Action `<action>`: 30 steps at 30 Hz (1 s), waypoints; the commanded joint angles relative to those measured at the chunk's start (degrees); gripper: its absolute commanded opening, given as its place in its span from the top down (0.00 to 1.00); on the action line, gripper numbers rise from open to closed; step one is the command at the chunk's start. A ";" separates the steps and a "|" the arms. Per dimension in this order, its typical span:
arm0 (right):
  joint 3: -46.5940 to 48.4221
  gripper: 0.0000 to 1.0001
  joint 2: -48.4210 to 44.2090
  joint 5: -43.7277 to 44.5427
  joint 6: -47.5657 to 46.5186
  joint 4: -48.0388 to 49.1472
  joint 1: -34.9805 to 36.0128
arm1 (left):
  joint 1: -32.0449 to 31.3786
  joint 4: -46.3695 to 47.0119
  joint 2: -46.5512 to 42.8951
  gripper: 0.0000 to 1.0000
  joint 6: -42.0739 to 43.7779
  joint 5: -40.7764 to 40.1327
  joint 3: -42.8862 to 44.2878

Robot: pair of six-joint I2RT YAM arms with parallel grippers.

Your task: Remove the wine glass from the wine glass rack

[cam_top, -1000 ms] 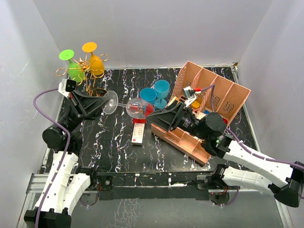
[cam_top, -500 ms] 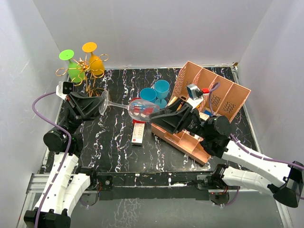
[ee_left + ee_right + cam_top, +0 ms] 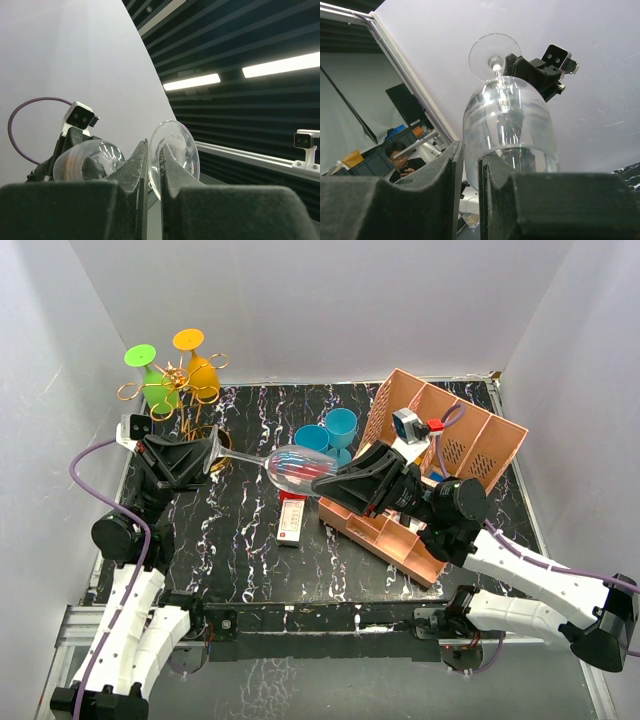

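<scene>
White walls [image 3: 320,300] box you in on three sides of a black, white-veined marble table [image 3: 240,550], whose near and centre-left stretches lie bare. On your right, a pink slotted organizer box [image 3: 470,445] stands upright and reaches almost to the table's right edge. The gold wire wine glass rack [image 3: 178,375] stands in the far-left corner, clear of both walls, with a green glass [image 3: 158,390] and an orange glass [image 3: 203,373] hanging on it. The clear wine glass [image 3: 292,468] [image 3: 177,147] [image 3: 507,120] is off that rack, held level above the table's middle. Your left gripper [image 3: 207,453] [image 3: 154,150] pinches the edge of its round foot. Your right gripper [image 3: 322,483] [image 3: 470,150] clamps the bowl's rim wall. Two blue cups [image 3: 327,435] sit just beyond the bowl. A small red-and-white carton [image 3: 291,520] lies below it.
</scene>
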 commanded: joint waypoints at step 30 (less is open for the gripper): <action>10.87 0.92 -11.01 27.35 -22.26 -49.52 1.05 | 0.37 -86.55 -9.68 0.03 50.68 -17.01 22.12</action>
